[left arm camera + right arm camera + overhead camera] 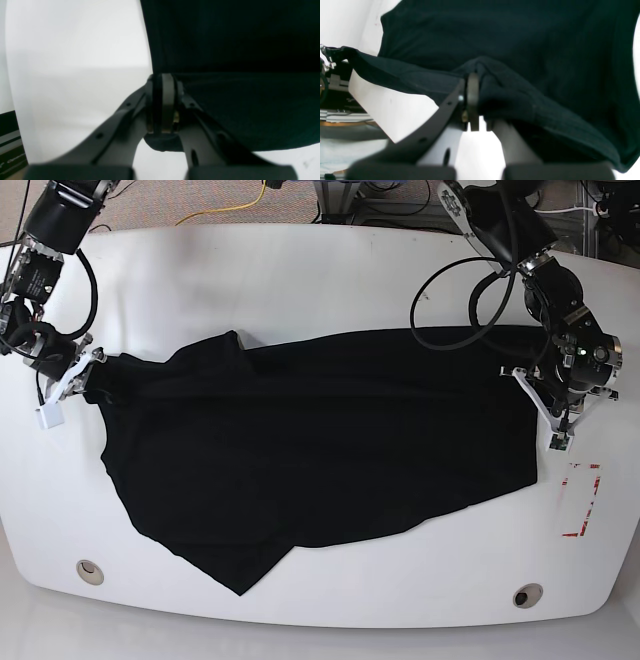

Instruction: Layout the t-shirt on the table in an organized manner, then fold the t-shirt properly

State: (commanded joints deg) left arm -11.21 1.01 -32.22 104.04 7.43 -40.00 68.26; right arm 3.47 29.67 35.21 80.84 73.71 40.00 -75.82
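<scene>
t-shirt (320, 450) spread on table (300, 290), both grippers seemingly pinching edges

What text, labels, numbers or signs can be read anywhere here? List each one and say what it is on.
None can be read.
Dark panel at the lower left edge of the left wrist view: pale lettering, too blurred to read.
Red tape rectangle on the table: a plain outline, no writing.
T-shirt: plain black, no print showing.
Grippers, left and right: no readable markings.
</scene>
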